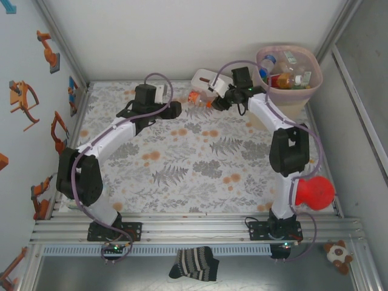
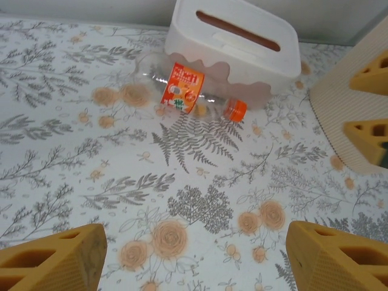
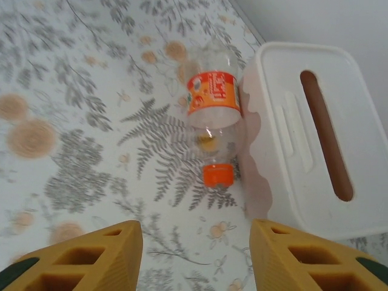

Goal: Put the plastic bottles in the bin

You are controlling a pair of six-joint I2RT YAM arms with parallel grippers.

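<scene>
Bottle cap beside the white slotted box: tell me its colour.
The cap is orange, seen best in the right wrist view.

Bottles [image 1: 285, 77] lie in the bin [image 1: 297, 100], far right.

tissue box [image 2: 242, 54]: cut at top edge | bottles [image 1: 284, 79] in bin [image 1: 294, 100]: uncountable

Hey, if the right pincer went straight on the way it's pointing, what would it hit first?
Probably the orange cap of the clear bottle lying ahead of the open right pincer. The white tissue box sits just beside that line. Depth is hard to judge.
</scene>
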